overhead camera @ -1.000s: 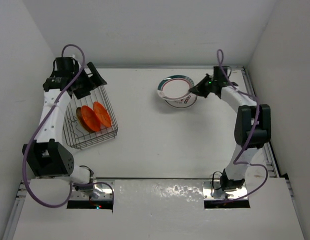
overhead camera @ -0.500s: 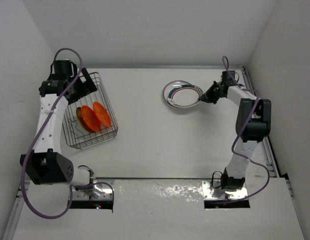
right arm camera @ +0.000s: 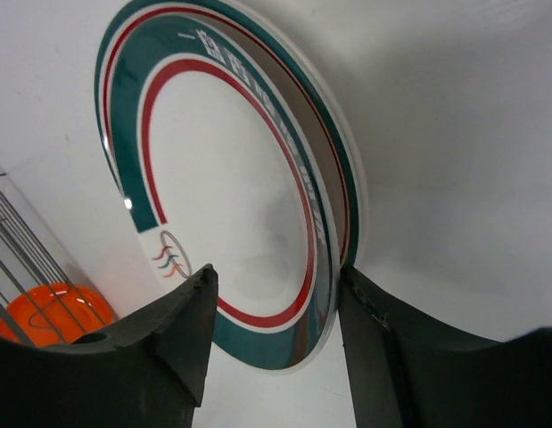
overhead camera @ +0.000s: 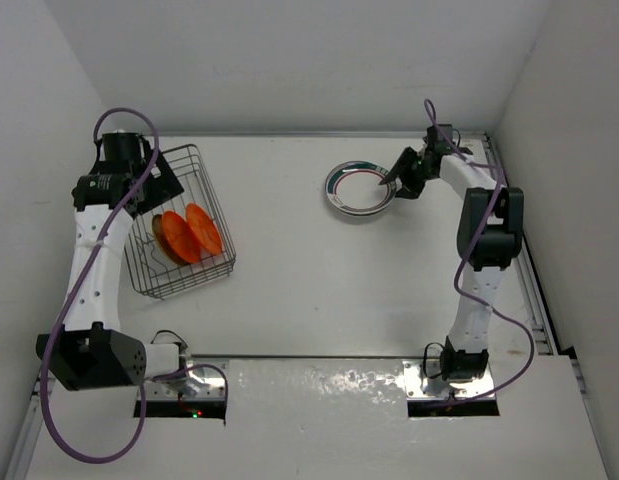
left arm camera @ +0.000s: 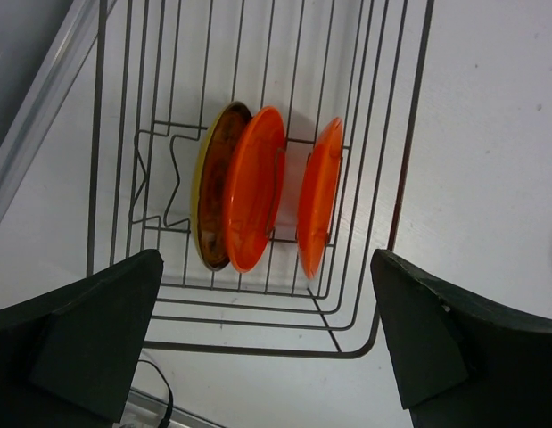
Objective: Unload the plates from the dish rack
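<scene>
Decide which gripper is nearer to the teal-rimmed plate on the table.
Right. The right gripper is at the right rim of the teal-rimmed plate; the left gripper hangs over the dish rack, far to its left.

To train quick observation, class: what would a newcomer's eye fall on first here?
Bright orange plates stand on edge in the wire dish rack at the left. Back right, a white plate with teal and red rings lies on the table, the right arm's jaws parted at its rim.
</scene>
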Motion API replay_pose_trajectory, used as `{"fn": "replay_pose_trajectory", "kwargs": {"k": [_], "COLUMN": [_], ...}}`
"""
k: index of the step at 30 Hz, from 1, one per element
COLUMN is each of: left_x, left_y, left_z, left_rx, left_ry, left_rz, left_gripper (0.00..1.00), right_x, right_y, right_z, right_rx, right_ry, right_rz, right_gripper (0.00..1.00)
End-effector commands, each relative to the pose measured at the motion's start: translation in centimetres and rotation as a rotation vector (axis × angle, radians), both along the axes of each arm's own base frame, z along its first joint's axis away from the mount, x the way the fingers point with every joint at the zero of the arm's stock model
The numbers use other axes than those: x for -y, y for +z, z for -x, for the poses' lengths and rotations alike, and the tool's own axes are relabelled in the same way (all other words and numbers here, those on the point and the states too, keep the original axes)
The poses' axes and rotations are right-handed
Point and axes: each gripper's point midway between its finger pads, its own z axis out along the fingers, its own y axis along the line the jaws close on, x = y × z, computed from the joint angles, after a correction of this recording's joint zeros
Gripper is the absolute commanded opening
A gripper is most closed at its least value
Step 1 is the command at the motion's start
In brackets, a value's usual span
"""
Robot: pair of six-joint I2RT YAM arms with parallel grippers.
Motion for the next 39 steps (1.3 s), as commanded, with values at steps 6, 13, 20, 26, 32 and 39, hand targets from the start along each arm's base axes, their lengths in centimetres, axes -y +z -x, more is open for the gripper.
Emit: {"fn": "replay_pose_trajectory", "kwargs": {"k": [6,13,20,26,32,39], "left_x": [-0.8,-1.7,-3.8,-3.3,1.9,5.2], "left_y": [0.1,-1.0,-4.1,-5.3,-4.2,-6.3], "left_z": [2.0,2.9,3.1,2.0,-1.7,-4.0], "left_rx": [0.001,-0.048,-0.218,-0.249,-0.100,-0.120], "left_ry": [0.053,0.092,0.155,0.120,-0.047,-0.110], "left_rz": [-0.035,-0.075,-0.170,-0.146,0.096,0.156], "left_gripper": [1.00,1.00,1.00,0.84,0.74,0.64], "right_x": [0.2,-0.3,-5.3,-7.2,-6.7,-6.4], "right_y": [-0.2,3.0,9.3,8.5,5.3,4.3], "right_z": [0.7,0.7,4.7,10.6,14.9,16.8], "right_rx": [-0.075,-0.043,0.069,0.104,0.026,-0.004], "right_ry": [0.004,0.057,0.299,0.366,0.431,0.459], "right_rz": [0.065,0.200,0.451,0.403,0.382,0.371], "right_gripper": [0.70,0.99,0.99,0.99,0.99,0.99]}}
